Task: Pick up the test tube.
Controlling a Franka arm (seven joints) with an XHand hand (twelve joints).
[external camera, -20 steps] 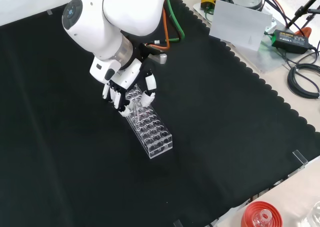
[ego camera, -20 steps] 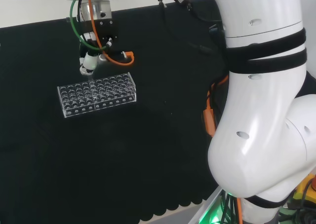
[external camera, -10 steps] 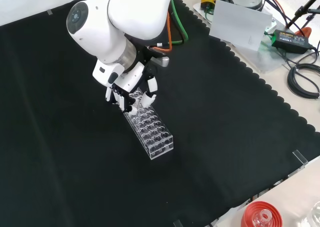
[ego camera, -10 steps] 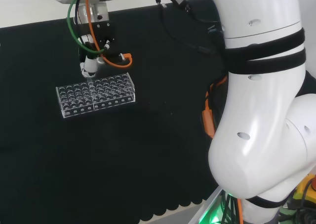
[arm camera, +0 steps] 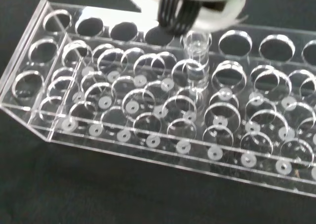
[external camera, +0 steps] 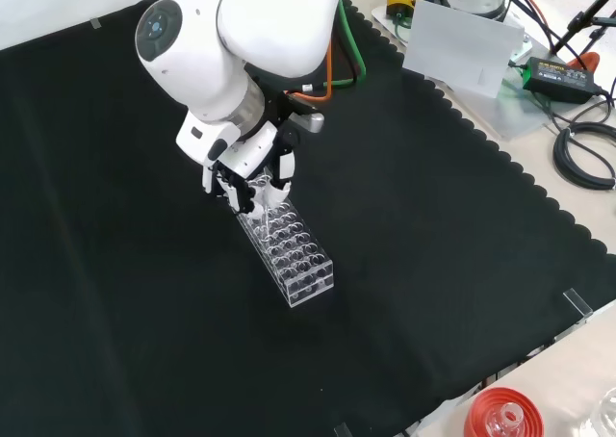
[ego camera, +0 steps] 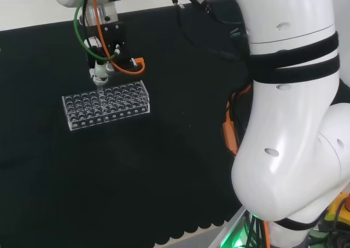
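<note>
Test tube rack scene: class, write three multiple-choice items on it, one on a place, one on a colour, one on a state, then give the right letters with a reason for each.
1. In the front view, where is the hand?
A. At the rack's upper-left end
B. At the rack's lower-right end
C. Beside the red ring at the bottom edge

2. What colour is the cloth under the rack?
A. White
B. Black
C. Green

3. How does the test tube stand in the wrist view?
A. Lying flat on the cloth
B. Upright, partly in a rack hole
C. Broken beside the rack

Answers:
1 A: the fingers sit over the rack's end nearest the arm.
2 B: the bench cover is black all round the clear rack.
3 B: its open rim stands above the top plate while its body runs down through a hole.
</note>
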